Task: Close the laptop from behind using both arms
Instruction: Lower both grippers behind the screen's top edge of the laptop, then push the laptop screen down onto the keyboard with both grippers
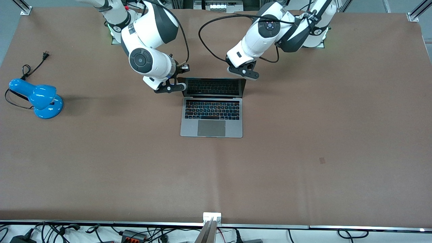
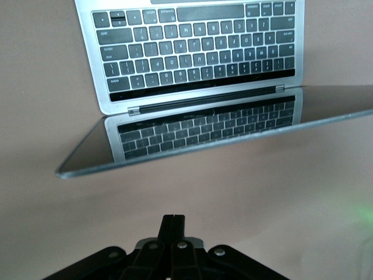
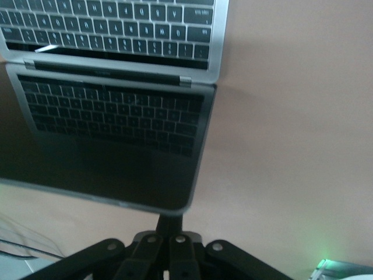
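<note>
The silver-grey laptop (image 1: 212, 108) stands open at the table's middle, its keyboard toward the front camera and its dark screen tilted back. My right gripper (image 1: 181, 87) is shut and empty, at the outer face of the lid by the corner toward the right arm's end. In the right wrist view its fingertips (image 3: 170, 221) sit just under the lid's top edge (image 3: 116, 201), touching or nearly so. My left gripper (image 1: 251, 76) is shut and empty by the lid's other corner. In the left wrist view its fingertips (image 2: 173, 223) stand apart from the lid's edge (image 2: 192, 149).
A blue desk lamp (image 1: 37, 98) lies toward the right arm's end of the table, its black cord and plug (image 1: 45, 54) trailing toward the robots. The brown table (image 1: 303, 152) spreads wide around the laptop.
</note>
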